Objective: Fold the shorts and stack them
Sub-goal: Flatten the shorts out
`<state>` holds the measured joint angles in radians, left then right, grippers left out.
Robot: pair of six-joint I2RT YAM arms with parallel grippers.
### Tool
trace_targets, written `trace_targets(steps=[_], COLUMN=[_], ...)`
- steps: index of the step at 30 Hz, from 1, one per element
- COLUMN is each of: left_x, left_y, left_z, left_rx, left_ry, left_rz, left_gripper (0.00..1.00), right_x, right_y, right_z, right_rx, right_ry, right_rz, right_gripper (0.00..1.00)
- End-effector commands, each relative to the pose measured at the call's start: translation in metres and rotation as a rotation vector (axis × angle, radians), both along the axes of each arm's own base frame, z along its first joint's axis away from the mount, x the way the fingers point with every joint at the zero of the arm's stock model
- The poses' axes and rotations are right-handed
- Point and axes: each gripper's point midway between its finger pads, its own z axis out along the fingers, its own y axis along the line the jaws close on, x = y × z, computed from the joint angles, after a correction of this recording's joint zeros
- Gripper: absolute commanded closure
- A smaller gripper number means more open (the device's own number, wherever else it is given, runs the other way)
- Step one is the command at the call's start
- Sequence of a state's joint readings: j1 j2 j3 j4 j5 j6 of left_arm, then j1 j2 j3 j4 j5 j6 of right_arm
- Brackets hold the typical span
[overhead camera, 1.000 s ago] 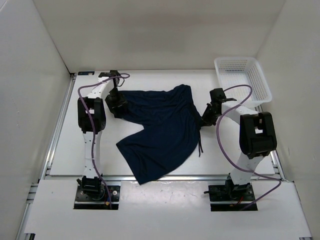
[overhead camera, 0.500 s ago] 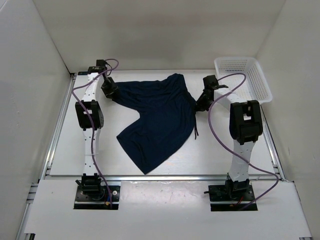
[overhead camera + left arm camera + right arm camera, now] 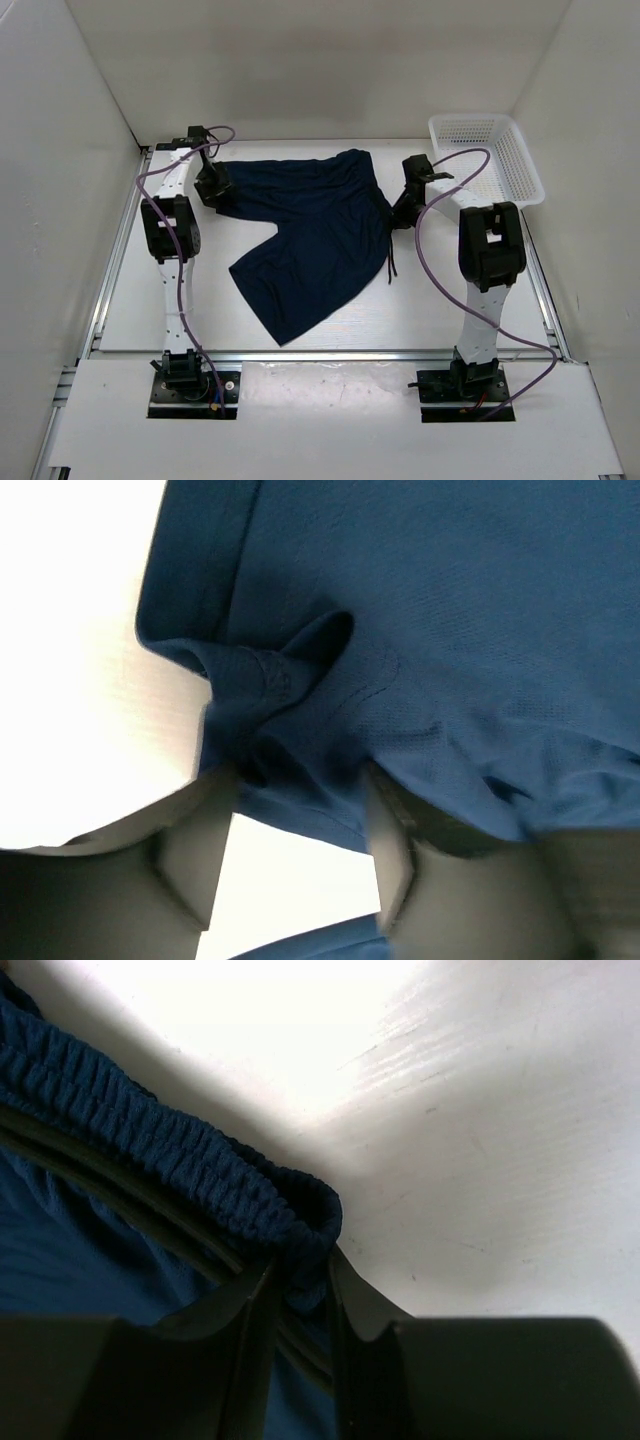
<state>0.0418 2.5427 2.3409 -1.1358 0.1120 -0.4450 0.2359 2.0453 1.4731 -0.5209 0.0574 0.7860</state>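
Shorts (image 3: 318, 232) slid left; left gripper (image 3: 216, 192) open, right gripper (image 3: 401, 214) pinches edge.

White matte worktop (image 3: 400, 315), alu rail (image 3: 112, 250) along left edge, 2nd rail (image 3: 330, 354) across near edge, white board (image 3: 320, 410) nearer still. Plain white walls box it in: left wall (image 3: 60, 200), far wall (image 3: 320, 70), right wall (image 3: 600, 200). Light soft, even, from above.

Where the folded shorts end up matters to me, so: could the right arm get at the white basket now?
Probably, but not freely: the right gripper is shut on the waistband of the shorts, so it would need to let go. The basket sits close on its right with nothing between.
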Motion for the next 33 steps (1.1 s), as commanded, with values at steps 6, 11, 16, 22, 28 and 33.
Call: trace_targets(steps=[6,11,16,22,28,33], left_x=[-0.036,-0.066,-0.103,-0.138,-0.158,-0.193], left_y=[0.000,0.003,0.003,0.001,-0.008,-0.050], left_z=[-0.013,-0.005,0.029,0.029,0.071,0.092], left_rx=[0.011,0.035,0.045,0.057,0.091,0.045], left_ry=[0.093,0.139,0.111,0.166,0.087,0.020], left_rz=[0.034,0.040,0.042,0.015,0.009,-0.060], left_gripper=[0.90,0.90,0.86,0.36,0.03,0.17], right_x=[-0.002,-0.003,-0.026,-0.044,-0.048,-0.043], right_y=[-0.005,-0.005,-0.012,-0.017,-0.012,-0.004], right_z=[0.032,0.044,0.043,0.033,0.048,0.039], right_rx=[-0.013,-0.011,-0.025,-0.032,-0.029,-0.009], right_ry=[-0.064,-0.092,-0.083,-0.073,-0.111,-0.092], right_rz=[0.025,0.033,0.038,0.048,0.113,0.175], right_gripper=[0.70,0.70,0.70,0.68,0.45,0.29])
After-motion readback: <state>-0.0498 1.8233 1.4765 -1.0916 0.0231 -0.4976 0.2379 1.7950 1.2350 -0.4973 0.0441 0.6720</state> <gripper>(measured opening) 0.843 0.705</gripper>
